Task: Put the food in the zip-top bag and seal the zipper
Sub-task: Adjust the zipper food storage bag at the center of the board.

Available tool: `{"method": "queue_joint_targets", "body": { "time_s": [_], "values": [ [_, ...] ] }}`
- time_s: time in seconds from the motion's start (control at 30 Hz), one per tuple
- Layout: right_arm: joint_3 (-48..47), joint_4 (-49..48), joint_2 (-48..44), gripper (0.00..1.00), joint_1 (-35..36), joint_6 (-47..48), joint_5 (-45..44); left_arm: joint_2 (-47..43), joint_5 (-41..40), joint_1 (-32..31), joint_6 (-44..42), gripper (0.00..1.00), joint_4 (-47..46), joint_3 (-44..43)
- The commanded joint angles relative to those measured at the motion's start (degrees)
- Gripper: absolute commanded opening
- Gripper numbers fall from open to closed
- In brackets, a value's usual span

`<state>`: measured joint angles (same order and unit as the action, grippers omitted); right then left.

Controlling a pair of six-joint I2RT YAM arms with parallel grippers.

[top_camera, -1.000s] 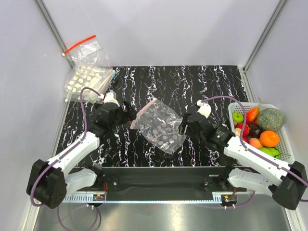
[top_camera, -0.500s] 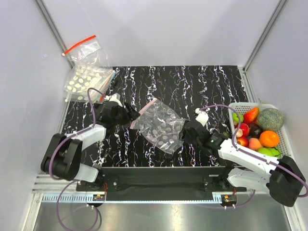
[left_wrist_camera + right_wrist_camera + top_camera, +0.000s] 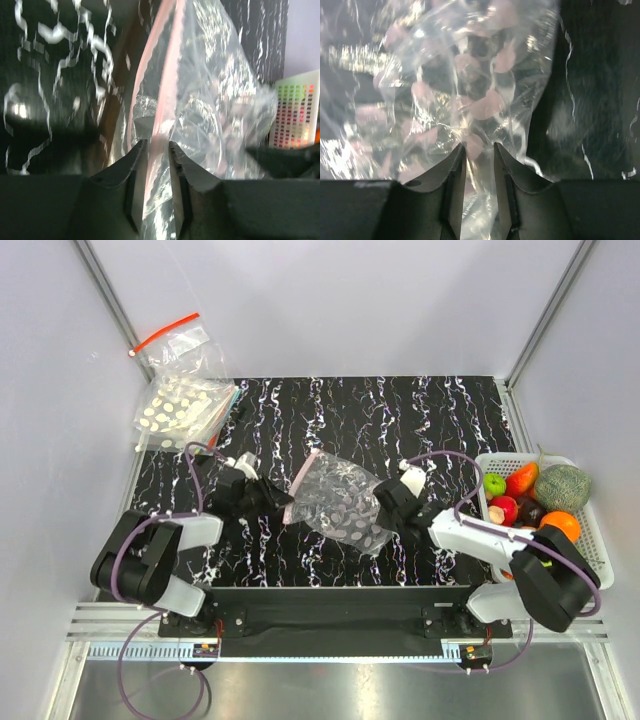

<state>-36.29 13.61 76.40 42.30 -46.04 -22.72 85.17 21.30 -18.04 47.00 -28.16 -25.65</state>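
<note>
**Operator:** What has changed over the last second?

**Technician:** Both arms have lowered and closed in. The left gripper (image 3: pixel 155 145) now has its fingers pressed nearly together on the zipper (image 3: pixel 166 90), which runs straight out ahead of the fingertips. The right gripper (image 3: pixel 479 147) is still part open over the film at the opposite end of the zip-top bag (image 3: pixel 340 502). A second ago both grippers stood just beside the bag, not on it. The bag has since shifted a little toward the right gripper and lies drawn out between the two.

**Operator:** Does the left pinch hold one lip of the mouth or both?

**Technician:** We cannot tell, because the wrist view is blurred there. It probably matters, as pinching both lips would keep the mouth closed.

**Operator:** Where is the food?

**Technician:** It is not yet loaded. The dark green lump (image 3: pixel 562 485) and the orange-red piece (image 3: pixel 524 478) lie in the white basket (image 3: pixel 505 457), well apart on the outer side of the right gripper. We judge the bag not yet secured for opening; loading and sealing are outstanding.
</note>
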Motion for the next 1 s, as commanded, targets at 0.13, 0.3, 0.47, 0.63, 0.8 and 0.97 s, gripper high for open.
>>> {"method": "queue_joint_targets", "body": {
  "time_s": [0.13,0.3,0.47,0.63,0.8,0.97],
  "values": [
    [-11.15,-5.61,7.35,0.33,-6.35,7.09,1.01,-11.15,-5.03,-9.36,-3.58,0.25,1.35,2.45],
    [-24.39,-1.42,14.03,0.41,-6.71,15.45,0.4,-19.33,-19.85,-23.84,-5.6,0.25,9.94,0.69],
    [-31.11,4.58,13.09,0.74,-6.71,20.98,0.04,-26.78,-24.46,-28.36,-6.39,0.49,15.41,0.6],
    [-30.33,8.28,7.29,0.85,-6.71,22.84,2.92,-32.25,-27.27,-28.28,-8.94,0.65,24.54,-0.36],
    [-24.63,0.92,2.53,0.73,-4.0,29.95,20.33,-35.15,-30.27,-27.14,-10.79,0.75,34.03,-4.75],
    [-22.77,-0.51,3.66,0.7,2.25,35.57,22.54,-38.39,-21.58,-16.52,-9.48,0.77,35.55,-5.91]
  ]
}}
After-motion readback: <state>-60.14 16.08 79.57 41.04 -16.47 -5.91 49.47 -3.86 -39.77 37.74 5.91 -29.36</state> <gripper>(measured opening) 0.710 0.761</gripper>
